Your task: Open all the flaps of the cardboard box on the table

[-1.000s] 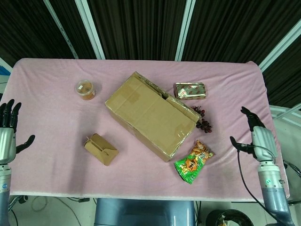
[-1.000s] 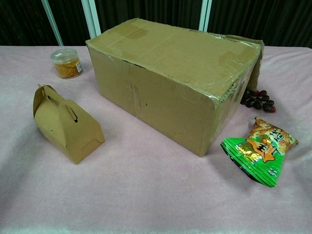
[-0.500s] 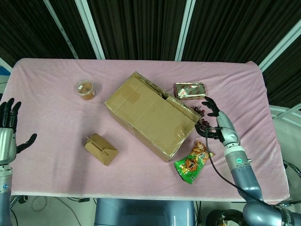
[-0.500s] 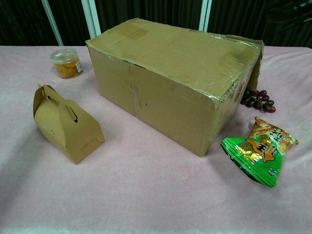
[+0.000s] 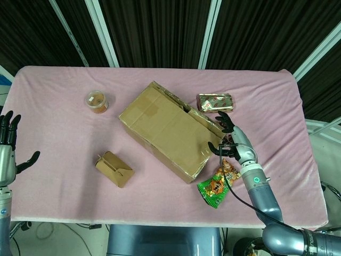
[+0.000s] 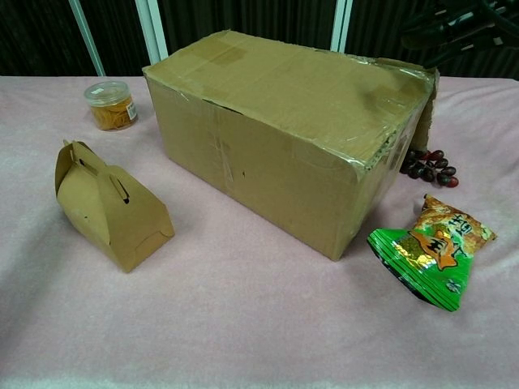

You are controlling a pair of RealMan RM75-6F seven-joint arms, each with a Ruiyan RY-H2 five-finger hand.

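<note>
The taped cardboard box lies at an angle in the middle of the pink table, its top flaps flat. One side flap at its right end stands slightly ajar. My right hand hovers open just off that right end, fingers spread toward the box edge, holding nothing. Its dark fingers show at the top right of the chest view. At the table's left edge my left hand is raised and open, far from the box.
A green snack bag and dark grapes lie under and beside my right hand. A shiny packet sits behind them. A small kraft carry box and a lidded jar stand left of the box.
My right hand has swept in from the table's right edge to the box's right end, over the grapes. The left hand has barely moved. The box is unchanged.
</note>
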